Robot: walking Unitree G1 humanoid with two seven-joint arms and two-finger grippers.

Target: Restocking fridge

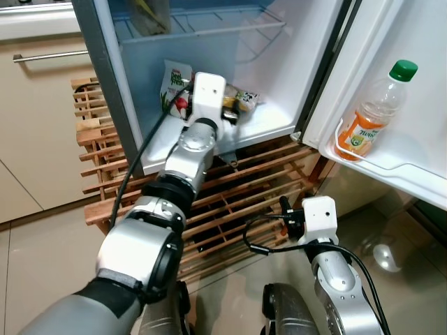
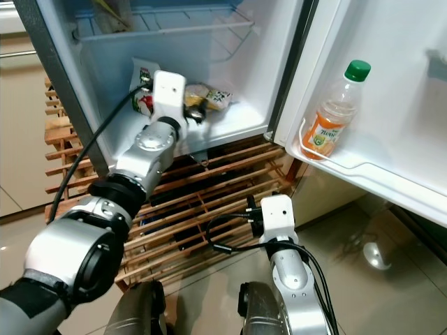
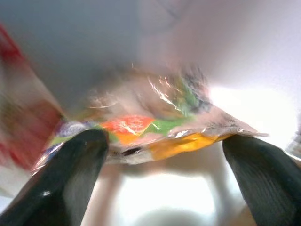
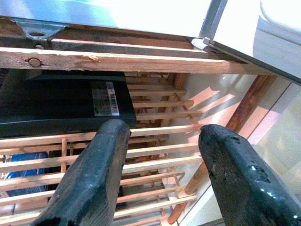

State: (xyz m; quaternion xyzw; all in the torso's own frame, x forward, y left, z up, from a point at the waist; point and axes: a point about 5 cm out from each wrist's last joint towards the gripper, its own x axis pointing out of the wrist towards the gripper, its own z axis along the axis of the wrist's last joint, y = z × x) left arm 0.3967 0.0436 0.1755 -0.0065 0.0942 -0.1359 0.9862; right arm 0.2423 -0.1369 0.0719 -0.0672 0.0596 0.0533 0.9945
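We see crinkly multicoloured foil snack packet lying flat on fridge's white floor, straight ahead of left gripper. Jaws wide apart, holding nothing; packet's long axis spans gap. Right gripper hangs low, open, empty, farther off.

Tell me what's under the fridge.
A slatted wooden rack carries the fridge; a black box with a barcode label and something blue sit beneath. Further back is hidden.

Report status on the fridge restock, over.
Left gripper open inside fridge, straddling snack packet. Right gripper open, idle by wooden rack. Nothing blocking.
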